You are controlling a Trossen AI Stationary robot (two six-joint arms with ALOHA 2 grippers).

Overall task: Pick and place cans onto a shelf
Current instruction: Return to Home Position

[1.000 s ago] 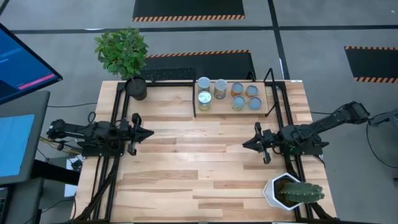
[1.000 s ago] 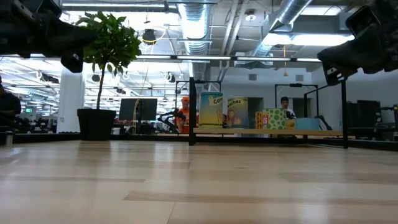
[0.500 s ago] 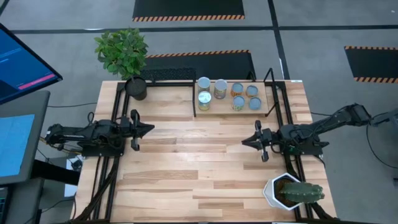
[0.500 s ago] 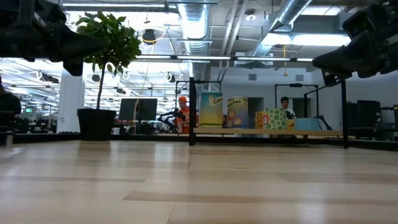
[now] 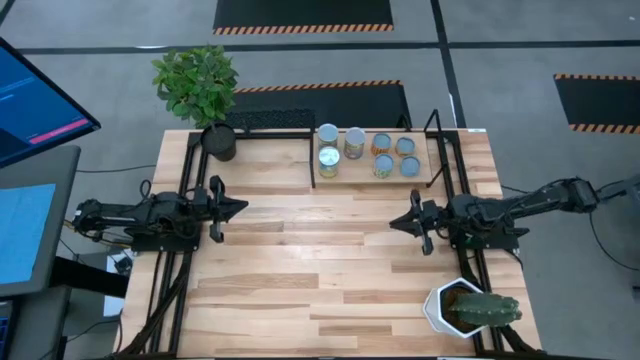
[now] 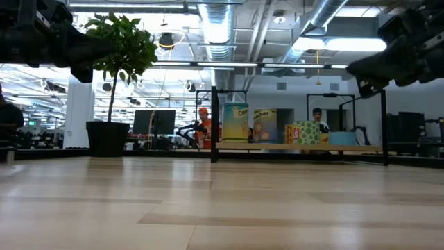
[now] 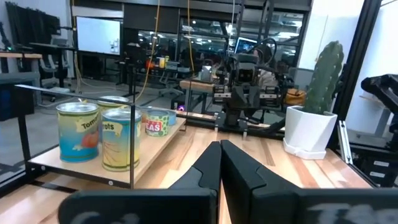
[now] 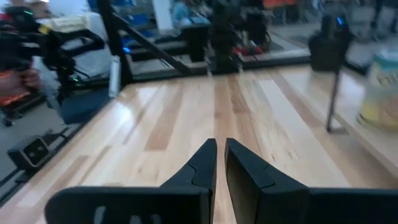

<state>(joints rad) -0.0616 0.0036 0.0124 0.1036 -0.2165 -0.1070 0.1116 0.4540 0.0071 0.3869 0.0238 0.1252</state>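
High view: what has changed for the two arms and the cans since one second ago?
The right arm's rear part folded down flatter at the table's right edge. The right gripper crept slightly toward the shelf, barely open and empty. The left gripper shifted slightly the same way, shut. Nothing was taken or released. The seven cans on the shelf stayed put.

potted plant (image 5: pixel 196 82): table's back-left corner | cactus (image 5: pixel 485 310): front-right corner
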